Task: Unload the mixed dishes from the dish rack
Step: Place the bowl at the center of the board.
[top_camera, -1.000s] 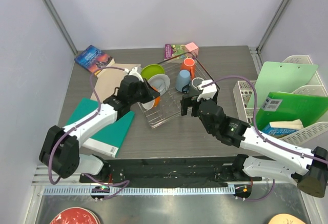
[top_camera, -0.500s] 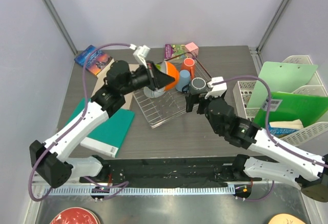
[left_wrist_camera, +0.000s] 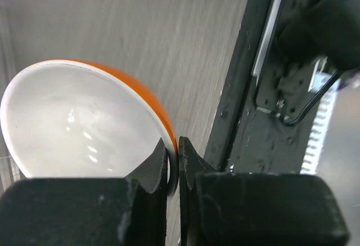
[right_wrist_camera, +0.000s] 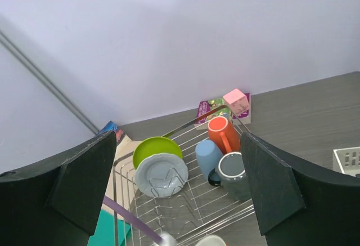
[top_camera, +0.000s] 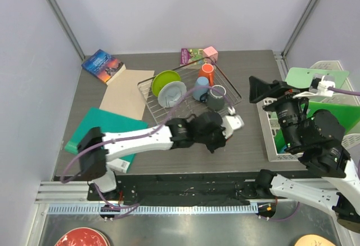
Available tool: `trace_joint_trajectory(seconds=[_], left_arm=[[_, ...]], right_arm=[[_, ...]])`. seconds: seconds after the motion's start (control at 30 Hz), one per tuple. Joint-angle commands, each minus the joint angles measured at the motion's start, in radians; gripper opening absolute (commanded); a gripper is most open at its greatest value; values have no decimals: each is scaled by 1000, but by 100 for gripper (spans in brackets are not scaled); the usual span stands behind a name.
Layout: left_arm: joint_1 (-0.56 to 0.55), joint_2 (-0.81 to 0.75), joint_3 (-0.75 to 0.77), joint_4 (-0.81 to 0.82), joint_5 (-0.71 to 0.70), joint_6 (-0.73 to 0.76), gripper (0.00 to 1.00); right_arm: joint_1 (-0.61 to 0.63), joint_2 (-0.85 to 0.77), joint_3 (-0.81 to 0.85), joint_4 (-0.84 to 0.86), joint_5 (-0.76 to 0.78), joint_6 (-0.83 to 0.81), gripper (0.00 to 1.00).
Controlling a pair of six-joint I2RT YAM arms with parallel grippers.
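— Where's the white bowl with the orange outside (left_wrist_camera: 79,122)?
— Out of the silver wire dish rack (top_camera: 160,111), over the grey tabletop (left_wrist_camera: 169,32) near its front edge. The left pincer (left_wrist_camera: 172,147) is clamped on its rim.
— Right pincer (right_wrist_camera: 179,139)?
— Spread wide, empty, high up to the right of the rack.

Top: overhead, wide. Left wrist: close above table (left_wrist_camera: 140,32) — right wrist: high, shares dish rack (right_wrist_camera: 190,206) with top.

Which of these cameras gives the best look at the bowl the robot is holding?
The left wrist view: the bowl fills it, white inside, orange outside, rim pinched by the left gripper. The top camera shows next to nothing of it under the arm; the right wrist view catches at most a sliver at its bottom edge.
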Motion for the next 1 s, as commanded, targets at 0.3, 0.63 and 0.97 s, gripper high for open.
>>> trace_joint_trajectory(seconds=[0.3, 0.63, 0.97], left_arm=[[-110, 357, 290, -94, -160, 159, 0], [-176, 566, 428, -82, -224, 219, 0], [-204, 619, 500, -151, -296, 219, 13]], right_arm=[[4, -41, -23, -165, 61, 71, 97], [4, -61, -51, -205, 87, 83, 96], [4, -27, -74, -210, 81, 94, 97]])
